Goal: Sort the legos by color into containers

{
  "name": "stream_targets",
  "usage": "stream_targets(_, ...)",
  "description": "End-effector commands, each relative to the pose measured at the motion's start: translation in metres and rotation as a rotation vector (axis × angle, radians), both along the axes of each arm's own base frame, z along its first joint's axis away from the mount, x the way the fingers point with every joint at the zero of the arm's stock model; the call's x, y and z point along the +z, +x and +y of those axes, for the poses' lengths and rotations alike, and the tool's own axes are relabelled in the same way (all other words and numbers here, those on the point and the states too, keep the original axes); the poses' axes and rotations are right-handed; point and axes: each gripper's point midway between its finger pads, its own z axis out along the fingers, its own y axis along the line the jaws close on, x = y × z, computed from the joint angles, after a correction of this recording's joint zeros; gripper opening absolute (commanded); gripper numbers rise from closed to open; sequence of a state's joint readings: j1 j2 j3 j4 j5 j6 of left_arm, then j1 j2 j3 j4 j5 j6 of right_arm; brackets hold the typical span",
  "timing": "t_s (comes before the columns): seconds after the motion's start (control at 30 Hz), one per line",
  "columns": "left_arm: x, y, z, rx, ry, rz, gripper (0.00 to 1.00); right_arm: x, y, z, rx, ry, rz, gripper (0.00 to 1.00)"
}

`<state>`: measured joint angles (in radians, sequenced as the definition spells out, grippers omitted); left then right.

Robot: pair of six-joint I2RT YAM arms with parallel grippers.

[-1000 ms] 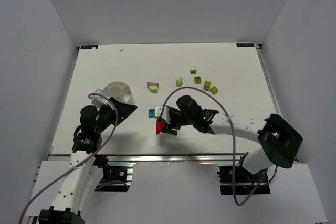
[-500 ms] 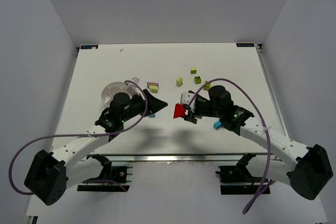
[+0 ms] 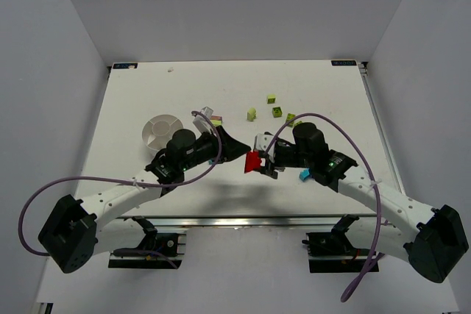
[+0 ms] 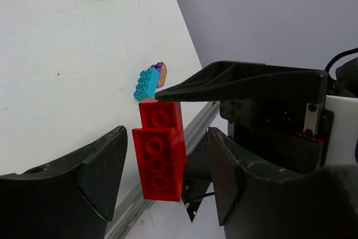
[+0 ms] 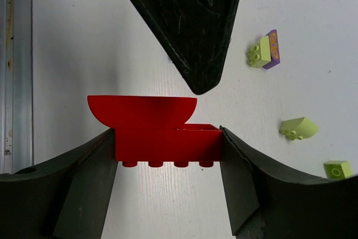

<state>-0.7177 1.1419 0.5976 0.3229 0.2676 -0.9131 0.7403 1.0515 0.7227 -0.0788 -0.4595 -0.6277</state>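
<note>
My right gripper (image 3: pixel 259 162) is shut on a red lego (image 3: pixel 253 161), a stacked pair held above the table's middle; in the right wrist view both pads press its ends (image 5: pixel 162 132). My left gripper (image 3: pixel 237 151) is open, with its jaws on either side of the same red lego (image 4: pixel 159 155) and a gap on each side. A teal lego with a purple one (image 4: pixel 150 82) lies beyond it. The white divided dish (image 3: pixel 163 129) stands left of both grippers. Several lime legos (image 3: pixel 277 112) lie at the back.
A teal lego (image 3: pixel 304 175) lies by the right arm. A lime and purple pair (image 5: pixel 264 50) and two lime legos (image 5: pixel 298 128) lie near the grippers. The table's front rail (image 4: pixel 196 130) runs close below them.
My left arm swung from beside the dish to the table's middle and now brackets the red lego. My right gripper lifted the red lego higher above the table.
</note>
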Motion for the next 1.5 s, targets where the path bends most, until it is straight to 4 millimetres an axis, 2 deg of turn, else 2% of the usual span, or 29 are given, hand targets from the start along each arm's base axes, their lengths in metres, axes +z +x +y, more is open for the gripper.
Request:
stream_targets(0.0,0.007,-0.002,-0.001,0.007,-0.011,-0.039,0.69,0.018,0.0,0.008,0.028,0.047,-0.012,0.0)
stream_targets(0.37,-0.008,-0.002,-0.007,-0.003,0.024,-0.023,0.66,0.027,-0.003,0.01,0.044,0.077,-0.018,0.0)
stream_targets(0.63,-0.005,-0.005,-0.011,-0.022,0.004,-0.03,0.63,0.032,-0.001,0.01,0.035,0.096,-0.036,0.0)
stream_targets(0.73,-0.003,-0.008,-0.013,-0.04,-0.014,-0.037,0.57,0.032,0.0,0.01,0.037,0.095,-0.047,0.0)
stream_targets(0.83,-0.004,-0.01,-0.015,-0.048,-0.02,-0.031,0.56,0.032,0.0,0.011,0.04,0.095,-0.051,0.0)
stream_targets(1.1,-0.007,-0.012,-0.016,-0.06,-0.016,-0.021,0.56,0.032,0.0,0.009,0.037,0.091,-0.067,0.0)
stream_targets(1.13,-0.008,-0.012,-0.016,-0.06,-0.016,-0.019,0.56,0.038,0.003,0.011,0.035,0.109,-0.09,0.0)
stream_targets(1.47,-0.015,-0.015,-0.017,-0.072,-0.005,-0.003,0.58,0.042,0.003,0.01,0.035,0.119,-0.108,0.0)
